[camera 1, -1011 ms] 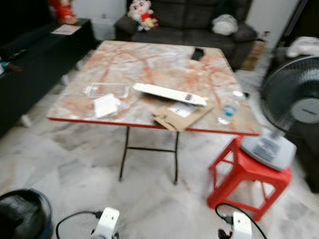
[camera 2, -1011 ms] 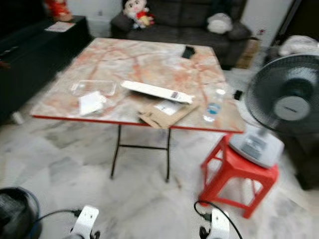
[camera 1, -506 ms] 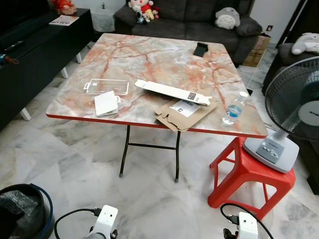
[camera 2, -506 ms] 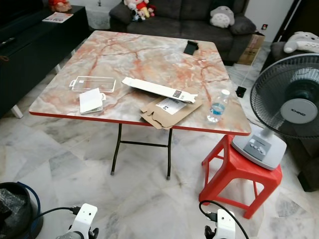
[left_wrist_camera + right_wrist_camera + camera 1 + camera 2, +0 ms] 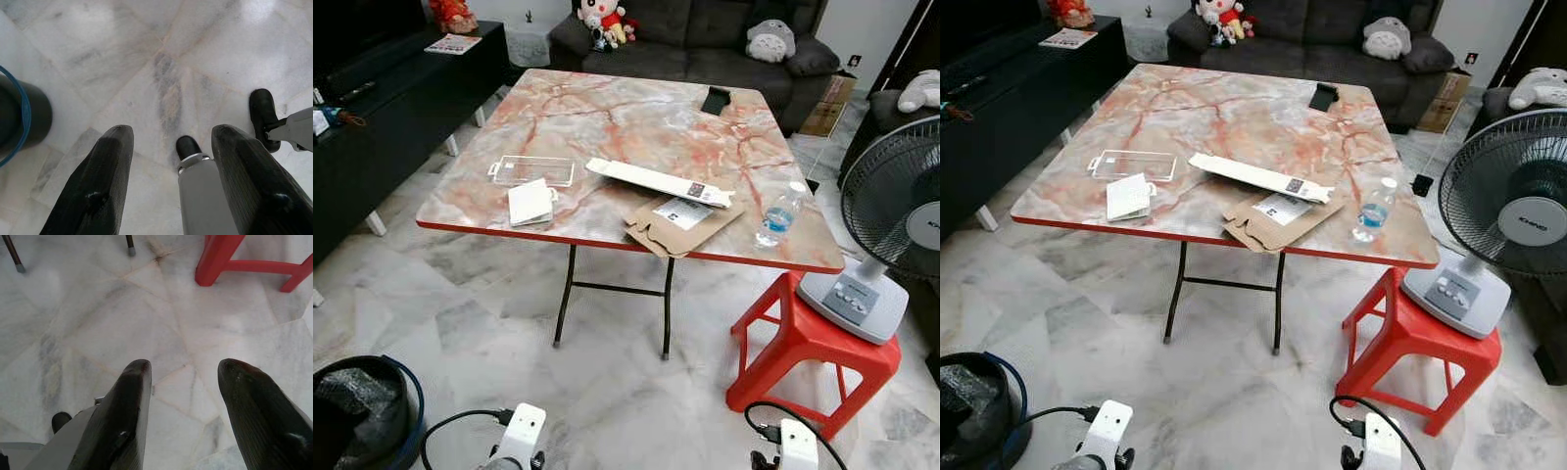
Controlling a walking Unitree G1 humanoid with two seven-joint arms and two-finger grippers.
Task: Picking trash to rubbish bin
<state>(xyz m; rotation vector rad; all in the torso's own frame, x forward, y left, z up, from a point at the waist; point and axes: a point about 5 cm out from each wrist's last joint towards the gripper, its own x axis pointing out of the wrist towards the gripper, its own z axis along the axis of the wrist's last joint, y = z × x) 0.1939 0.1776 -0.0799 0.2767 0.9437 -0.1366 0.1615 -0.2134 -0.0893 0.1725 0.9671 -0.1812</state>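
Nothing picked yet. Left end effector (image 5: 171, 196) and right end effector (image 5: 183, 416) spread, empty, low over floor. Trash: box (image 5: 659, 182), cardboard (image 5: 680, 225), bottle (image 5: 777, 215) on surface (image 5: 607, 117) far ahead. Bin (image 5: 362, 416) just left.

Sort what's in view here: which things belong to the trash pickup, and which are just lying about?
Belongs to the job:
- flattened cardboard
- long white box
- clear plastic tray
- white packet
- plastic bottle, probably
- rubbish bin on the floor
- left gripper and right gripper, both open, hanging idle

Just lying about:
- fan on red stool
- phone
- soft toys on the sofa
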